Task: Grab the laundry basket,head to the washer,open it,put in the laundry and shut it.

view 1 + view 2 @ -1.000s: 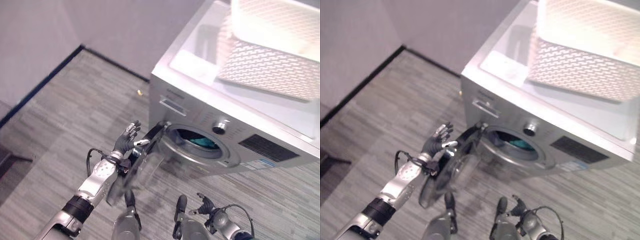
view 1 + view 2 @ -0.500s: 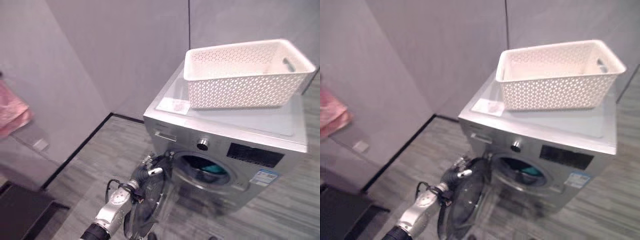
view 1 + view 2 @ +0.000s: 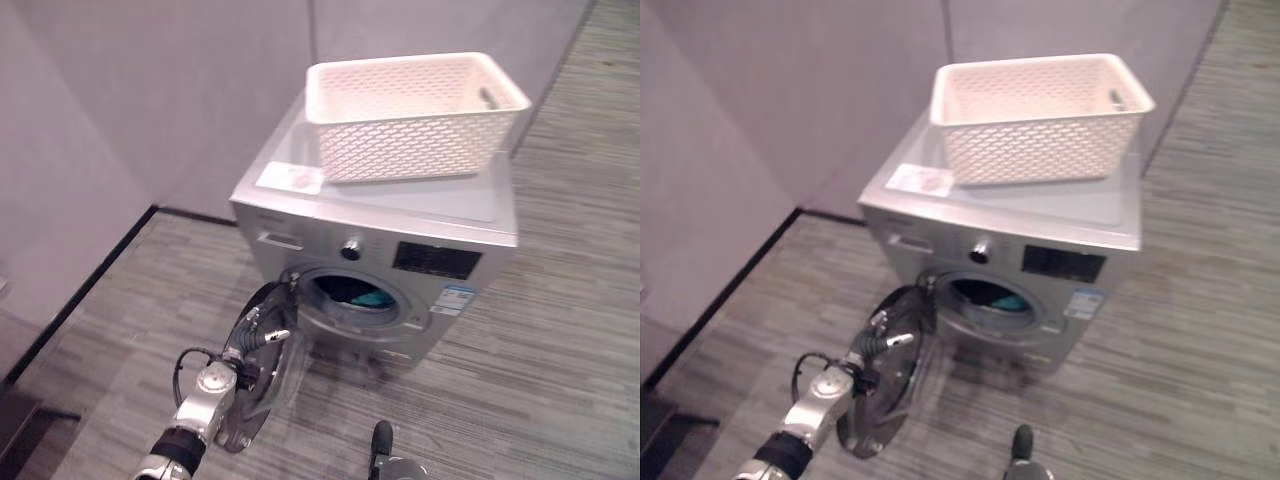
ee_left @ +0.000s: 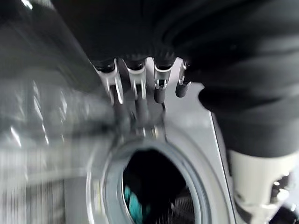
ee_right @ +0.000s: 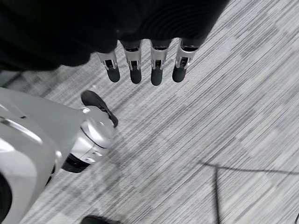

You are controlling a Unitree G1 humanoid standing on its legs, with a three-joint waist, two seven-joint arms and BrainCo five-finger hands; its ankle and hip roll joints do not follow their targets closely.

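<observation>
The silver washer (image 3: 420, 225) stands against the wall with its round door (image 3: 262, 385) swung open to its left. Teal laundry (image 3: 366, 298) lies inside the drum (image 4: 140, 186). The white laundry basket (image 3: 412, 112) sits on the washer's top, and its inside is hidden. My left hand (image 3: 254, 333) rests on the outer side of the door near its rim, fingers (image 4: 136, 83) straight against it. Low beside me, my right hand (image 5: 156, 70) hangs over the floor with relaxed fingers and nothing in it.
A white sheet (image 3: 291, 178) lies on the washer's top, left of the basket. Grey walls (image 3: 150, 90) with a dark skirting (image 3: 85, 295) close off the back and left. Grey plank floor (image 3: 560, 330) spreads to the right of the washer.
The whole picture has shifted: the camera has pulled back and lifted, so the full washer and basket now show. My left hand stays on the open door.
</observation>
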